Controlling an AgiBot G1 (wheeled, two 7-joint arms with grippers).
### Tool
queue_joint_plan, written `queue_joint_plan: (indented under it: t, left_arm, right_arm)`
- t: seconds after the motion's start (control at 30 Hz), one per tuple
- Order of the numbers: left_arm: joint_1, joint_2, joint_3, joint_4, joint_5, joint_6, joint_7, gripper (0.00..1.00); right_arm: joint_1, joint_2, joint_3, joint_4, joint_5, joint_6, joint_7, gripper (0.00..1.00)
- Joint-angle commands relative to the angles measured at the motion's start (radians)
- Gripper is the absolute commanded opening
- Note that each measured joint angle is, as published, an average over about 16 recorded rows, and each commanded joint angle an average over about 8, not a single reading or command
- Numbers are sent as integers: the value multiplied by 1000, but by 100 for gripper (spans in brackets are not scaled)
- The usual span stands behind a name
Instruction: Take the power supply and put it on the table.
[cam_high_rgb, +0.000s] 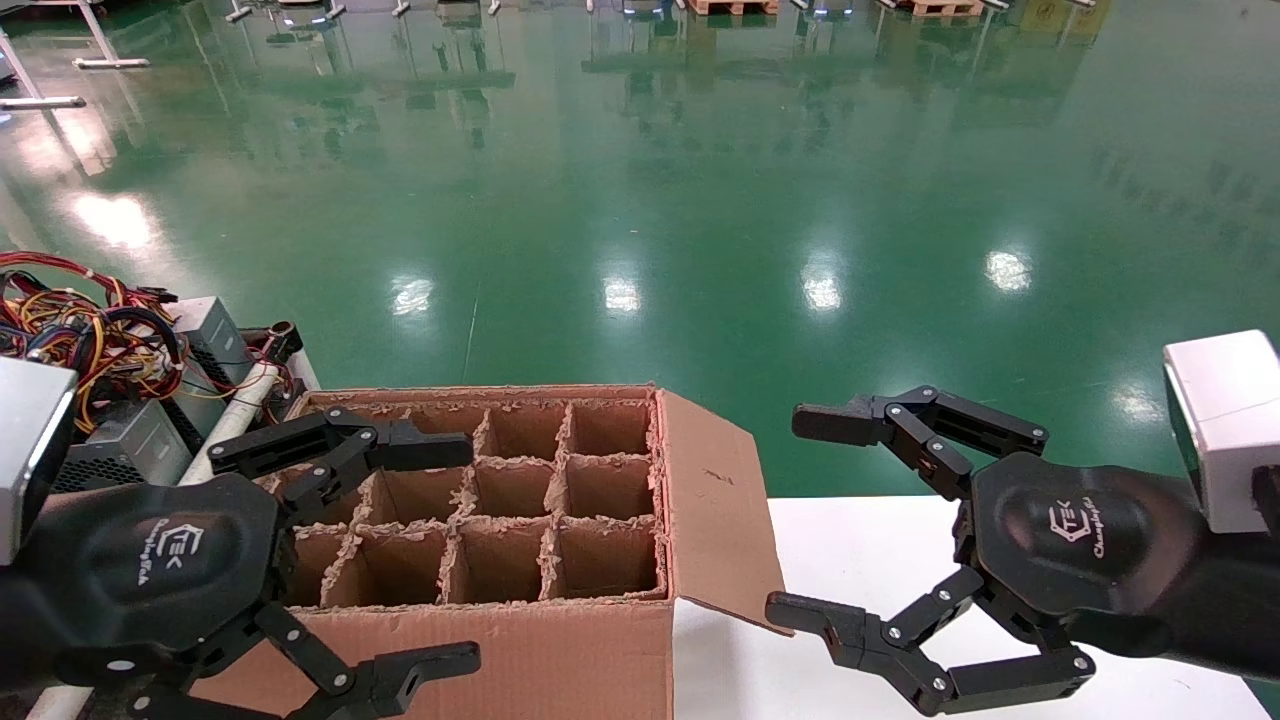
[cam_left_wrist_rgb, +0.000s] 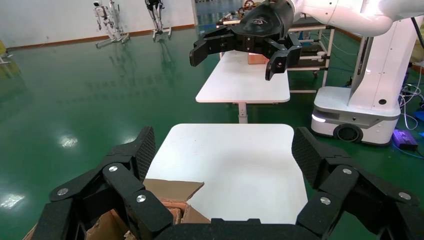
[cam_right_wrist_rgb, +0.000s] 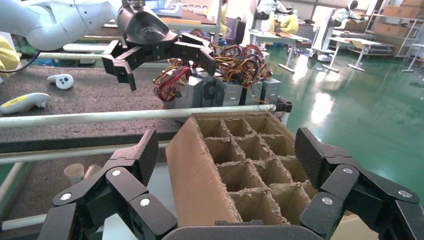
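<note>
Several grey power supplies (cam_high_rgb: 205, 340) with bundles of coloured wires lie stacked at the far left, beyond a white rail; the right wrist view shows the power supplies (cam_right_wrist_rgb: 225, 90) behind the box. My left gripper (cam_high_rgb: 445, 555) hangs open and empty over the left cells of the cardboard box (cam_high_rgb: 560, 650). My right gripper (cam_high_rgb: 800, 515) is open and empty above the white table (cam_high_rgb: 870, 570), just right of the box's flap. In the left wrist view the left gripper (cam_left_wrist_rgb: 225, 150) frames the bare table (cam_left_wrist_rgb: 235, 170).
The brown box (cam_right_wrist_rgb: 195, 175) has divider cells, all empty as far as I see. A white pipe rail (cam_high_rgb: 240, 415) runs between box and power supplies. A second white table (cam_left_wrist_rgb: 245, 80) and a robot base (cam_left_wrist_rgb: 355, 115) stand farther off on the green floor.
</note>
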Motion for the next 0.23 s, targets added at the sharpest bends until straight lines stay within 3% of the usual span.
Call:
queue_joint_plan:
  t: [0.03,0.23]
  left_arm:
    - [0,0,0,0,0,0,0,100]
    - [0,0,0,0,0,0,0,100]
  right_arm:
    - [0,0,0,0,0,0,0,100]
    - [0,0,0,0,0,0,0,100]
